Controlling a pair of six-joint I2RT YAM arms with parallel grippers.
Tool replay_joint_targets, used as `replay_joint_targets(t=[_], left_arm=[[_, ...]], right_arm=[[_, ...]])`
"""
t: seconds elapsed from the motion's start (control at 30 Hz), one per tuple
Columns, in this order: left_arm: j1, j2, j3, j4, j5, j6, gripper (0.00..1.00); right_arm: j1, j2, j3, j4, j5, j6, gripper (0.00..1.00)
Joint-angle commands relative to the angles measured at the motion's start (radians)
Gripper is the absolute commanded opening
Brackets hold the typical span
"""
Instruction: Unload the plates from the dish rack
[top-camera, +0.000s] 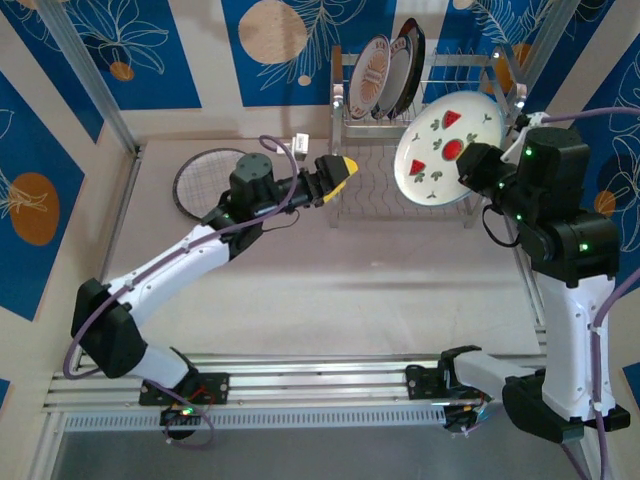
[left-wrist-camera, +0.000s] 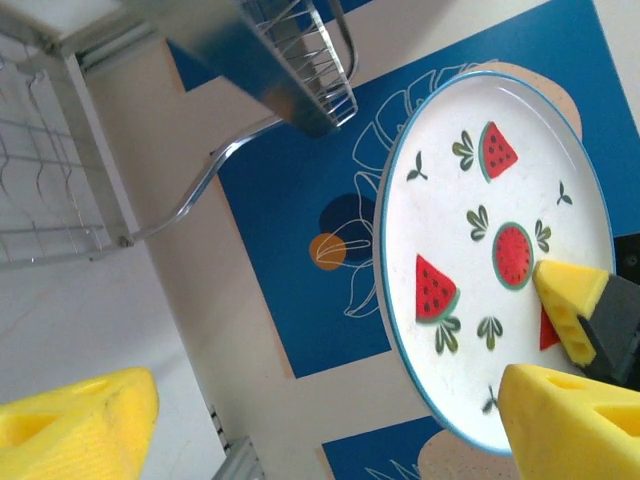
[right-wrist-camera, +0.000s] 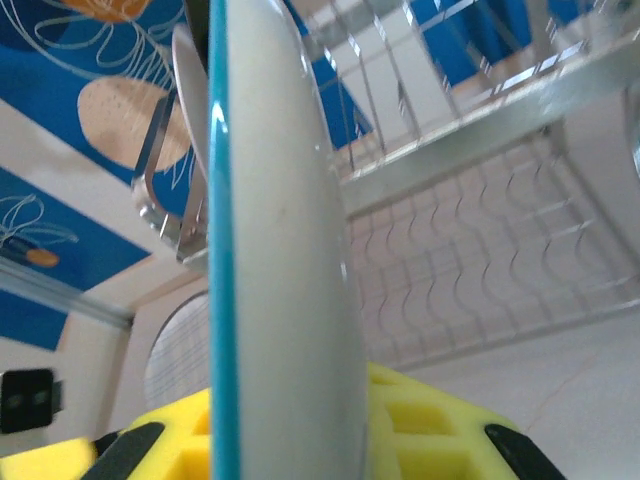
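From above, my right gripper (top-camera: 468, 160) pinches the watermelon plate (top-camera: 438, 140) by its rim, just in front of the dish rack (top-camera: 340, 100). On the left wrist, my left gripper (left-wrist-camera: 320, 430) is spread and facing the plate, likely for a handover. On the right wrist, the plate stands edge-on between the jaws.

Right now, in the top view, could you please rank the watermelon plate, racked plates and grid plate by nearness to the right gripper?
1. Watermelon plate, held in the right gripper.
2. Racked plates, back left.
3. Grid plate, flat on table, far left.
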Motion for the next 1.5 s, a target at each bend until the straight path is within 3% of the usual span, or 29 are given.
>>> replay_joint_targets(t=[0.0,0.27,0.6,0.8,1.23,1.47], left_arm=[[-0.026,0.020,-0.018,0.108,0.012,-0.078,0.88],[-0.051,0.073,0.000,0.106,0.082,-0.143,0.86],[-0.063,0.064,-0.017,0.112,0.090,-0.179,0.76],[-0.062,0.059,-0.050,0.161,0.092,-0.217,0.61],[-0.062,0.047,-0.062,0.168,0.088,-0.221,0.40],[-0.062,0.035,-0.073,0.175,0.082,-0.223,0.12]], right_arm=[[0.004,-0.055,-0.035,0.129,-0.112,0.110,0.00],[0.005,-0.111,-0.187,0.202,-0.224,0.197,0.00],[-0.018,-0.130,-0.321,0.304,-0.374,0.270,0.00],[-0.042,-0.136,-0.385,0.352,-0.446,0.302,0.00],[-0.072,-0.148,-0.483,0.389,-0.545,0.342,0.00],[-0.083,-0.150,-0.513,0.384,-0.569,0.341,0.00]])
